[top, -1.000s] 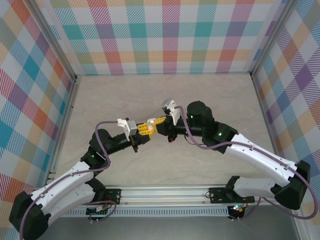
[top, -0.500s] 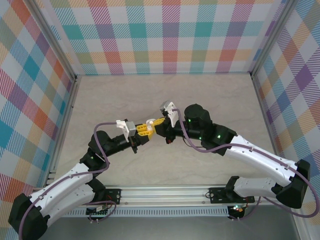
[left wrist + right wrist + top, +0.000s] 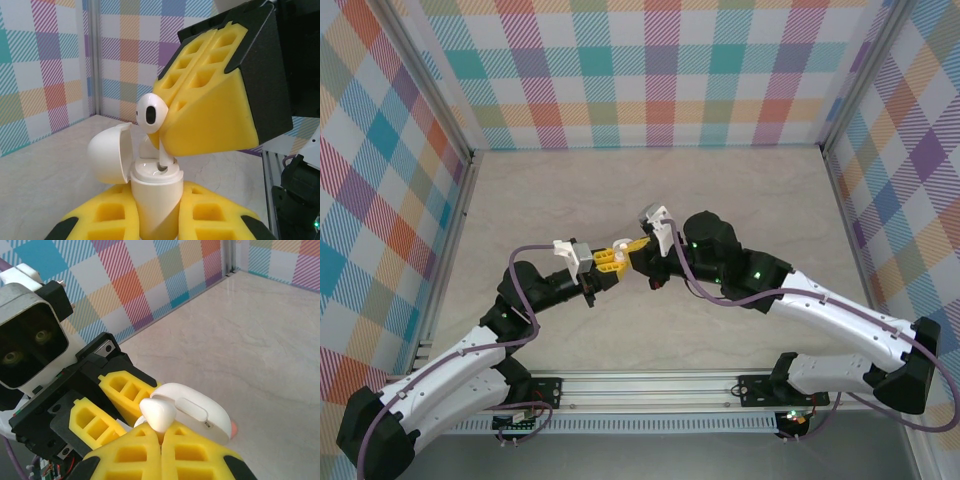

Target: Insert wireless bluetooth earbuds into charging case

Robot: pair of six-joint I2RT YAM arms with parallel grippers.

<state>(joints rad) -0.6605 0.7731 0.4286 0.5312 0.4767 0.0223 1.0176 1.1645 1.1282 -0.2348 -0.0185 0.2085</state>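
The right claw (image 3: 161, 440), pinching the glossy white earbud (image 3: 150, 114), has edged down to the left claw (image 3: 608, 259), which grips the open white rounded plastic case (image 3: 154, 197), so the stem now appears to dip into its socket

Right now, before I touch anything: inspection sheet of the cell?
Surface: beige table, marbled finish.
Job's things: white case upright, lid open; white earbud stem-down, tip at the case's open top.
Clutter: small coral-pink bit past the case, too small to identify.
Grippers: left pincer shut on case; right pincer shut on earbud.
Cables: purple cable along each arm, no snag seen.
Surroundings: checked walls; metal rail at the near edge.
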